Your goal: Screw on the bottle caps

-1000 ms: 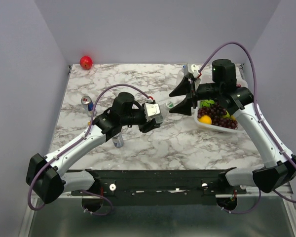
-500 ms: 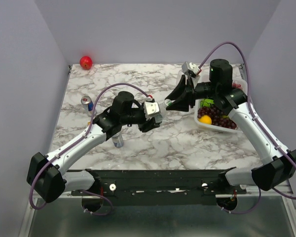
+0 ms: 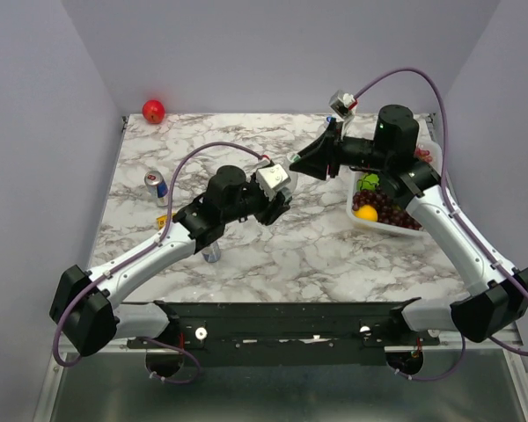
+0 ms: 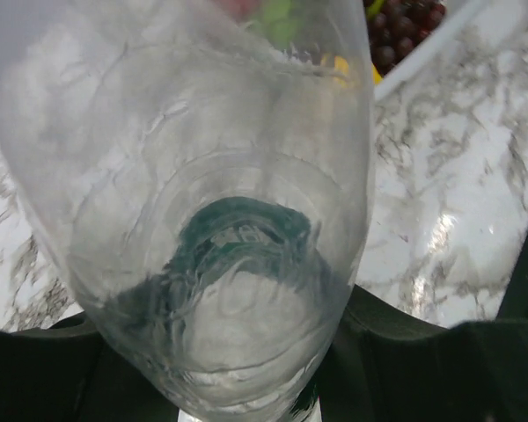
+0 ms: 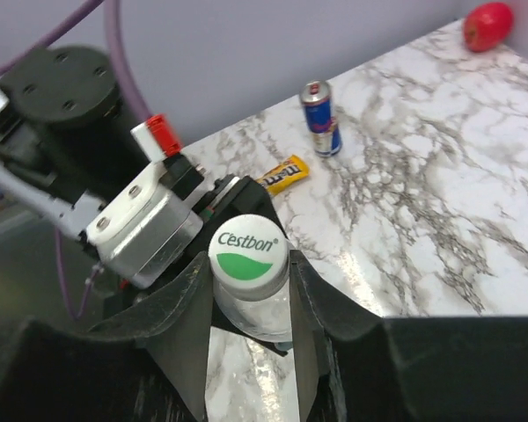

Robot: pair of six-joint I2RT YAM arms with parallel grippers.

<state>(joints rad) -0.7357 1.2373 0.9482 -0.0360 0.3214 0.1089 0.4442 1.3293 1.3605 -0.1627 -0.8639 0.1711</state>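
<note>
My left gripper (image 3: 277, 198) is shut on a clear bottle (image 4: 202, 176) with a dark green label band and holds it tilted above the table's middle. That bottle fills the left wrist view, with the gripper (image 4: 238, 369) round its lower part. The white cap with the green mark (image 5: 249, 255) sits on the bottle's neck (image 5: 262, 312). My right gripper (image 5: 249, 264) is shut on this cap, one dark finger (image 5: 180, 299) pressed against each side. From above, the right gripper (image 3: 299, 163) meets the left one mouth to mouth. A second clear bottle (image 3: 212, 253) stands under the left forearm.
A white tray (image 3: 359, 221) of grapes and other fruit lies at the right. A silver-blue can (image 3: 156, 184) stands at the left, with a yellow candy packet (image 3: 163, 220) near it. A red apple (image 3: 153, 111) rests in the far left corner.
My right gripper has closed from wide open onto the cap and shifted left toward the bottle. The left arm has moved the bottle slightly toward it.
</note>
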